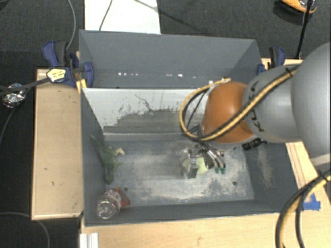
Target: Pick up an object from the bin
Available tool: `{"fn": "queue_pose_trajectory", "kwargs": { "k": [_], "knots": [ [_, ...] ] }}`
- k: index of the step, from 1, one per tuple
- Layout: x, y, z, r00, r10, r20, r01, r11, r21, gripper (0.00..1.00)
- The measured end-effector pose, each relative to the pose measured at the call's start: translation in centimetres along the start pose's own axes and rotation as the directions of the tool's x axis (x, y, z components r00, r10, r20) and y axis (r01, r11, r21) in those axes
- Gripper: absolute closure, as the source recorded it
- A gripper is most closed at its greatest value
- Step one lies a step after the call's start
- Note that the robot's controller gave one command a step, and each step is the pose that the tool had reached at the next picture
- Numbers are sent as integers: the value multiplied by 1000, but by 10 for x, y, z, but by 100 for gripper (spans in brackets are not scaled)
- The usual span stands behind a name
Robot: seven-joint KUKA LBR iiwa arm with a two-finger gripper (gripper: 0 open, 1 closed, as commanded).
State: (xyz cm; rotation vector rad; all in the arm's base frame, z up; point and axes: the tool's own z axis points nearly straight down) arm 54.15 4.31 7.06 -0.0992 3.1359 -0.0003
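Observation:
My gripper [200, 161] is low over the bin's floor, right of the middle, under the arm's orange cover. A small pale green and white thing [197, 164] sits right at its fingertips, with a bit of dark green beside it; I cannot tell whether the fingers are round it. At the bin's left side lies a green toy dinosaur [108, 159], stretched along the left wall. A clear plastic bottle with a red cap [110, 205] lies in the front left corner.
The arm comes in from the right and covers the bin's right rear part. Bare scuffed floor lies between the dinosaur and the gripper.

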Motion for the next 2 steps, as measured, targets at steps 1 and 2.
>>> {"fn": "queue_pose_trajectory", "kwargs": {
  "k": [1, 2],
  "knots": [
    [1, 0, -4, 1000, 0, -1, 0, 1000, 0, 100],
    [2, 0, -20, 1000, -1, -3, 1, 1000, 0, 100]
  ]
}}
